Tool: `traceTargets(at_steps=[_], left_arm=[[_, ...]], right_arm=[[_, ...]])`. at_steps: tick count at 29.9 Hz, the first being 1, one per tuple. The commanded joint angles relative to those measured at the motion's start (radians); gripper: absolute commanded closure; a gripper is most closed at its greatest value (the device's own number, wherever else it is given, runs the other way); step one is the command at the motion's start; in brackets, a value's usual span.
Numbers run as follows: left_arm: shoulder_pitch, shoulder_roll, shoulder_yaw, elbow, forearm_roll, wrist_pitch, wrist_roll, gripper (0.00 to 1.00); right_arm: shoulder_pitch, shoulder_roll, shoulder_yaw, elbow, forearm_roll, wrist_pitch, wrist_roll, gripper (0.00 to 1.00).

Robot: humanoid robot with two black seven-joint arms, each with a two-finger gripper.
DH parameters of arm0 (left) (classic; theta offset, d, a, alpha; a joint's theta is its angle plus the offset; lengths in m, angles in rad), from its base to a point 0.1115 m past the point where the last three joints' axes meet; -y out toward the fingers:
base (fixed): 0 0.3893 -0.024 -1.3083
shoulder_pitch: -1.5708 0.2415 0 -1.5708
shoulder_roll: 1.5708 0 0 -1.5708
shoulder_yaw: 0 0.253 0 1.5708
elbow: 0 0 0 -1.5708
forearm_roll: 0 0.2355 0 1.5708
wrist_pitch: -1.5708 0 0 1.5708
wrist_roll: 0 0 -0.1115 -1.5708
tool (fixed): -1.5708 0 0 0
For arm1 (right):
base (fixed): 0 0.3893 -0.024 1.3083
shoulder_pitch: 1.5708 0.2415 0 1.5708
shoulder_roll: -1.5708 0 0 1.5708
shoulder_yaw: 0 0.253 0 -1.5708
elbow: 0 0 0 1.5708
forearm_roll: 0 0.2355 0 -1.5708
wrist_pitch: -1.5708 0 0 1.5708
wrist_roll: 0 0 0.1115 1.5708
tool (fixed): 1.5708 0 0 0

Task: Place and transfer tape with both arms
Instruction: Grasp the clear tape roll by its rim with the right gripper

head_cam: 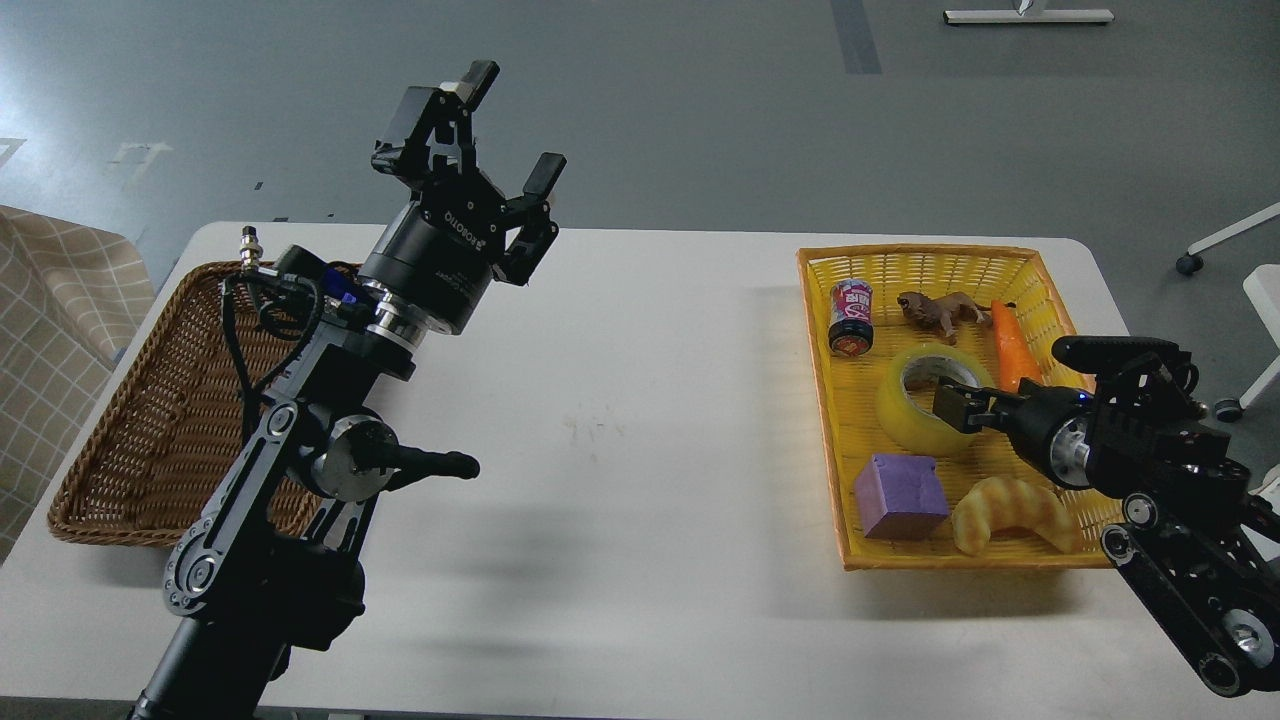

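Head view: the tape (925, 400) lies flat in the yellow basket (1020, 258) on the right of the white table (640, 400), its core hole facing up and a little toward the camera, so its axis stands near upright. The right claw (962, 408) is at the roll's near-right rim, one finger over the core hole; whether it grips I cannot tell. Around the tape sit a can (851, 318), a toy animal (938, 310), a carrot (1012, 350), a purple cube (900, 496) and a croissant (1015, 515). The left claw (495, 140) is raised above the table, fingers spread and holding nothing, beside the brown basket (150, 420).
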Motion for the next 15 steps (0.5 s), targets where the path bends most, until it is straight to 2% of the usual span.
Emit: traceTargets(at_steps=[1, 15], left_arm=[[0.003, 0.000, 0.000, -0.001, 0.001, 0.000, 0.000, 0.02], [0.011, 0.000, -0.002, -0.001, -0.001, 0.000, 0.000, 0.02]], right_arm=[[0.003, 0.000, 0.001, -0.003, 0.000, 0.000, 0.001, 0.09], [0.040, 0.000, -0.001, -0.067, 0.000, 0.000, 0.023, 0.15]])
